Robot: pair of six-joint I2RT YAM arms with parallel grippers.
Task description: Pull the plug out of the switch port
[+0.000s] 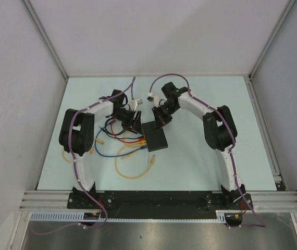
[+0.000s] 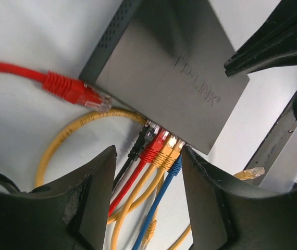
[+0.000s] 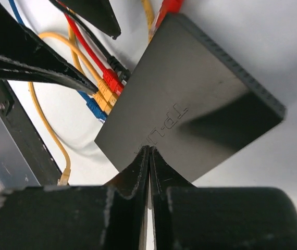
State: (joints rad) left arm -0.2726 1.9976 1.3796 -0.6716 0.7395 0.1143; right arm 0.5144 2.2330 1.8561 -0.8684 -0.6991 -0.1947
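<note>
The switch [image 1: 155, 137] is a flat black box in the middle of the table, also plain in the left wrist view [image 2: 174, 67] and the right wrist view [image 3: 190, 94]. Several plugs sit side by side in its ports: black [image 2: 146, 136], red [image 2: 158, 144], two yellow [image 2: 170, 149] and blue [image 2: 175, 165]. My left gripper [image 2: 148, 152] is open, its fingers straddling this row of plugs without gripping any. My right gripper [image 3: 149, 152] is shut, fingertips hovering above the switch's top face near a corner, holding nothing.
A loose red plug [image 2: 75, 92] lies beside the switch's left edge, with a yellow cable [image 2: 70, 135] curving below it. An unplugged yellow plug [image 2: 250, 173] lies to the right. Yellow cable loops [image 1: 133, 167] and a blue cable [image 1: 105, 152] trail toward the near edge.
</note>
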